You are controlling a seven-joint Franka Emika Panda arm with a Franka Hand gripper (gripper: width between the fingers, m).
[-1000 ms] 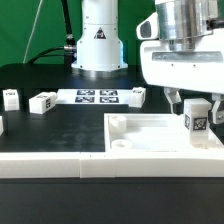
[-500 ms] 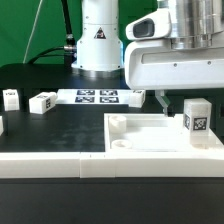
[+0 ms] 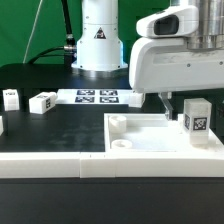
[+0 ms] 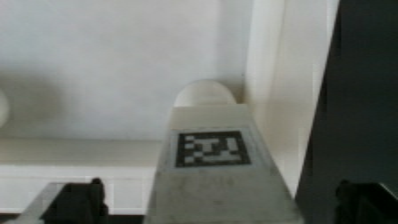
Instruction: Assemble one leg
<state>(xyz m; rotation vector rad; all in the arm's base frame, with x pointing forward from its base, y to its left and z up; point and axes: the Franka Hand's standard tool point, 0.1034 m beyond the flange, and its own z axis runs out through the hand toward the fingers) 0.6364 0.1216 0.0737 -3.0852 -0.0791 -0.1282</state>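
Tool [image 4: 222, 199] vertical above tray [image 3: 150, 138]; jaws spread, clear of upright leg [image 3: 196, 118].

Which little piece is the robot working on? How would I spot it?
Find the big white tray at the exterior view's right. The leg stands upright inside it, a small white post with a black-and-white tag. The similar tagged blocks all lie outside the tray on the black table.

We see a white base [image 3: 100, 55] with a black triangular sticker [image 3: 100, 34] and black cables [image 3: 72, 25] beside it. Our boxy white housing [image 3: 170, 62] sits under a silver-grey flange [image 3: 205, 12], and our fingers [image 3: 166, 104] are dark.
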